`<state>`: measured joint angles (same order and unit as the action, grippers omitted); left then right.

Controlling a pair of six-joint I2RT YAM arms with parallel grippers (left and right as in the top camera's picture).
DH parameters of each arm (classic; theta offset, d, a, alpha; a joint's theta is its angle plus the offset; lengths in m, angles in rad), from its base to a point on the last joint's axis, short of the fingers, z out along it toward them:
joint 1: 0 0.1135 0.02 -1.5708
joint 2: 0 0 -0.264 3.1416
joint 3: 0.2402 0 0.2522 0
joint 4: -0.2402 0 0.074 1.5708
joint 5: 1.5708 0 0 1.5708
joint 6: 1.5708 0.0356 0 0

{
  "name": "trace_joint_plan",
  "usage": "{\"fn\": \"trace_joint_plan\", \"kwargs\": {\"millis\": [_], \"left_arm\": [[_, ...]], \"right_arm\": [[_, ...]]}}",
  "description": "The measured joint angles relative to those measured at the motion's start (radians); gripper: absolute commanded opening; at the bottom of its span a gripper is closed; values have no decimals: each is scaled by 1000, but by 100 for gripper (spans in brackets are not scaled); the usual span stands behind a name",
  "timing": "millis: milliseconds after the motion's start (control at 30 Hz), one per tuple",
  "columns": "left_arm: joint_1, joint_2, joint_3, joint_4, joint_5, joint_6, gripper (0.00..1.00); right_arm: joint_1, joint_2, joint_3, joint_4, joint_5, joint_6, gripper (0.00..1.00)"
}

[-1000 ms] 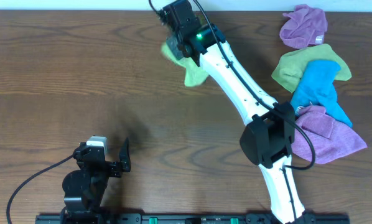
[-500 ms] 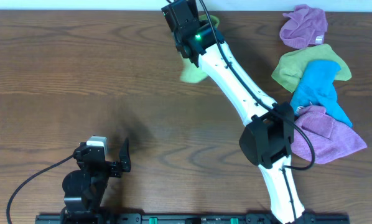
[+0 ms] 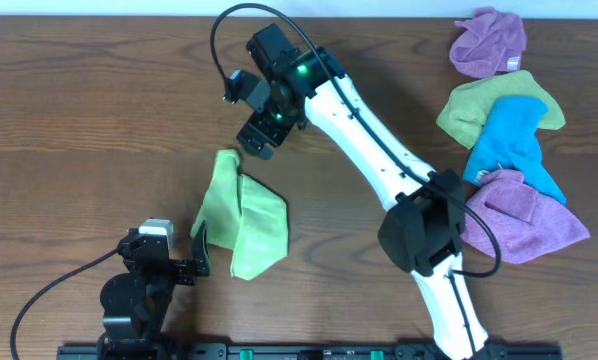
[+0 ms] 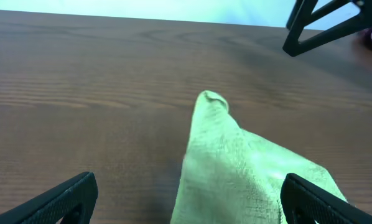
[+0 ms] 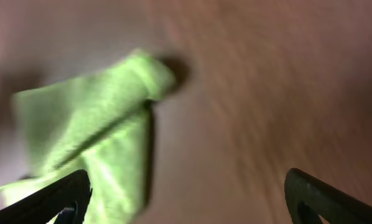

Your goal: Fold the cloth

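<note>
- Lime-green cloth [image 3: 244,215] lay loose on the table [image 3: 79,130], in the near middle and just ahead of the left gripper [image 4: 189,202].
- A second before, it hung bunched in the right gripper [image 3: 254,143] at the far edge of the table. It had since been carried nearer and let go.
- The right gripper's fingers were spread wide with nothing between them, and it hovered just beyond the cloth's far tip. Its own view was blurred, but showed the cloth [image 5: 93,124] clear of both fingers.
- The left gripper had not moved. Its fingers stood spread and held nothing. In its wrist view the cloth [image 4: 236,168] ran down towards the gap between them, though I could not tell whether it touched either finger.
- The cloth was not flat. It tapered to a narrow peak on the far side, and one flap lay doubled over the rest.
- My judgement was that the fetching was done and the folding not begun. The heap would probably need spreading, or its corners finding, before a clean fold.
- The purple, blue and duller green cloths [image 3: 499,110] stayed piled at the far right, well apart.
</note>
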<state>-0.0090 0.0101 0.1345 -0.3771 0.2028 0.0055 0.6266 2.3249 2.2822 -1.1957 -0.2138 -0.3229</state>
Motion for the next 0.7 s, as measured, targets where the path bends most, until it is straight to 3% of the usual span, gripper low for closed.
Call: {"fn": "trace_joint_plan", "kwargs": {"millis": [333, 533, 700], "left_arm": [[0, 0, 0, 0, 0, 0, 95], [0, 0, 0, 0, 0, 0, 95], [0, 0, 0, 0, 0, 0, 95]], "right_arm": [[16, 0, -69, -83, -74, 24, 75], [98, 0, -190, -141, -109, 23, 61], [200, 0, -191, -249, -112, 13, 50]]}}
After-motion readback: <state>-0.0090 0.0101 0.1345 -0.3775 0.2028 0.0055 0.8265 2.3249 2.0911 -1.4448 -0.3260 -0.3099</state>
